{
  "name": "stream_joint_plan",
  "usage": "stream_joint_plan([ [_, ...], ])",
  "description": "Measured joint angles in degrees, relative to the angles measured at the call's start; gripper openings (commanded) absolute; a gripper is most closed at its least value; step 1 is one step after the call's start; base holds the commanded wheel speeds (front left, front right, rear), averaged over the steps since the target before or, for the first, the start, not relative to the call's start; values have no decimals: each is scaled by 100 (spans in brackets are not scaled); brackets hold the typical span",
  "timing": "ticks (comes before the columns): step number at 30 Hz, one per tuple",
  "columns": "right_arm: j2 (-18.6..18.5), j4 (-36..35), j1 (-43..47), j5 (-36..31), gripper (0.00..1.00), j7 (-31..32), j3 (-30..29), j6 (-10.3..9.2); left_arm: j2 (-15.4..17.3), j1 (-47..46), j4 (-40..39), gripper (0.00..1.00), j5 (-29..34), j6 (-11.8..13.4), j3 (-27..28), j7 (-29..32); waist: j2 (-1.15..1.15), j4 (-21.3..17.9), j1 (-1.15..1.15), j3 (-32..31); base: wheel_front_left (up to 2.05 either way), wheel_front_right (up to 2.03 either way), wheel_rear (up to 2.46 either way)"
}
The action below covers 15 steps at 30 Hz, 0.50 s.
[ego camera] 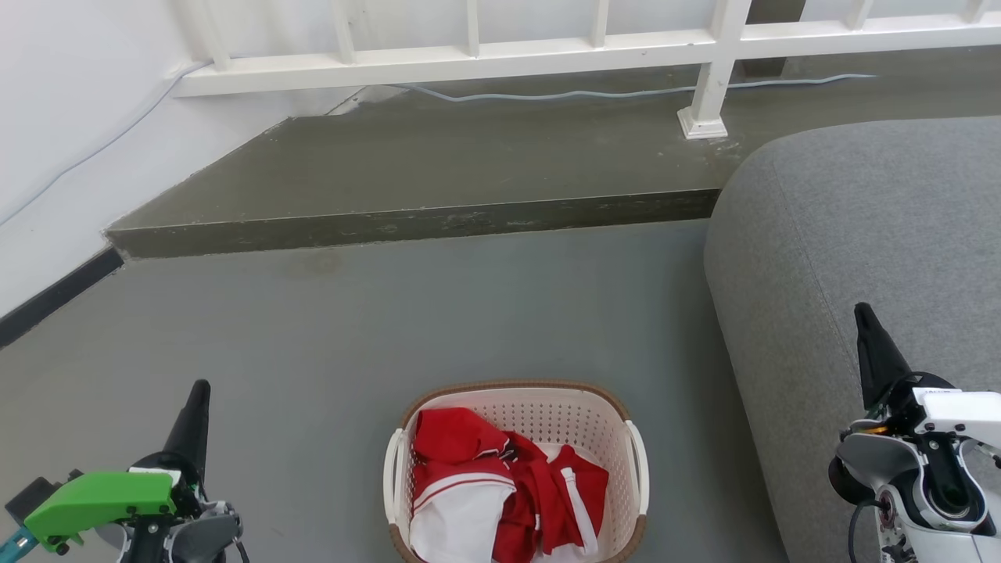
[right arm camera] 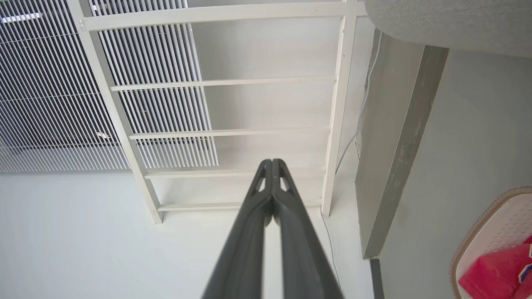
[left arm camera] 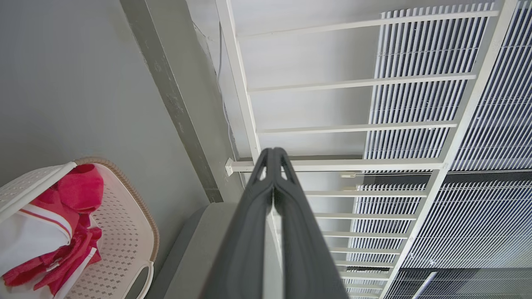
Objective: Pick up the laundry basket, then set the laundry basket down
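Grey floor [ego camera: 313, 328] carries laundry basket [ego camera: 547, 418] beside sofa [ego camera: 860, 219]; we see left end effector [ego camera: 201, 389], right end effector [ego camera: 863, 311] pressed together, flanking it.

Bright, even, diffuse light throughout. The floor [ego camera: 469, 313] shows hardly any shadow around the laundry basket [ego camera: 547, 414]. Wide-angle wrist views skew the white railing [left arm camera: 353, 83]; the left gripper [left arm camera: 273, 152], close to the lens, looks soft.
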Motion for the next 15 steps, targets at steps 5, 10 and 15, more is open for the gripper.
stream_joint_plan([
  [5, 11, -8, 0, 45, 0, 22, -16, 21, -5, -34, 0, 0, -86, -3, 18, 0, 0, 0, 0, 0, 0, 0, 0],
  [10, 11, -10, 0, 45, 0, 22, -18, 22, -7, -34, 0, 0, -86, -3, 18, 0, 0, 0, 0, 0, 0, 0, 0],
  [15, 11, -11, 0, 45, 0, 22, -18, 22, -8, -34, 0, 0, -87, -3, 18, 0, 0, 0, 0, 0, 0, 0, 0],
])
